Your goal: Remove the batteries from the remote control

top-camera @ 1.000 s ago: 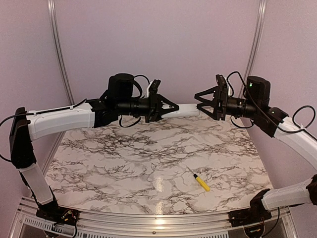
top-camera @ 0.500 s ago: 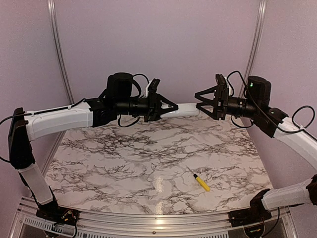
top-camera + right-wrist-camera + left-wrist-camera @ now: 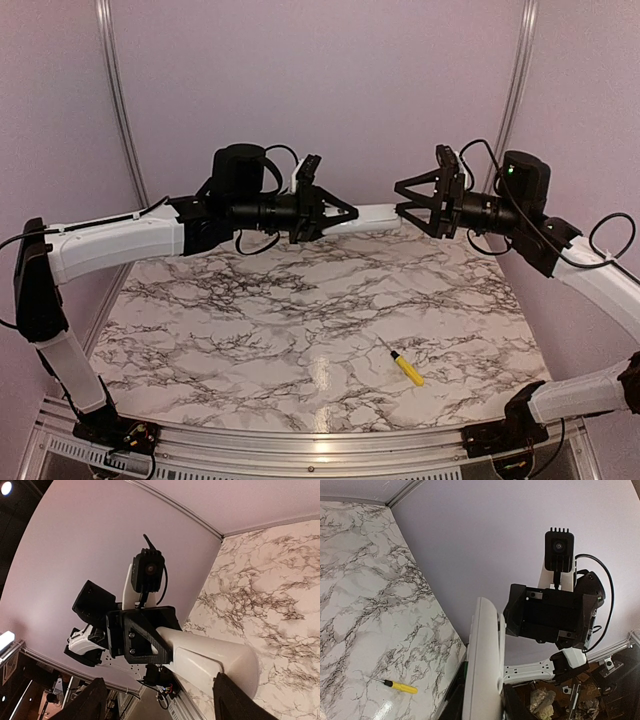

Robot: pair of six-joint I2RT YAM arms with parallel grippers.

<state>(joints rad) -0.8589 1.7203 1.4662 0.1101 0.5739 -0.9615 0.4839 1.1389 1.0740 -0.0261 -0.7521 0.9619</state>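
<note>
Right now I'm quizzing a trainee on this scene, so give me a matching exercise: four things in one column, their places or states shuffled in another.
Things:
1. remote control
2. screwdriver
3. left tool
4. right tool

Places or states:
A. lying on the table
B. open, one finger against the remote control's end
C. up in the air between the two arms
D. shut on the remote control

Pairs: 1-C, 2-A, 3-D, 4-B.

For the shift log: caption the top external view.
Left gripper holds the remote control midair, open right gripper at its other end.
</note>
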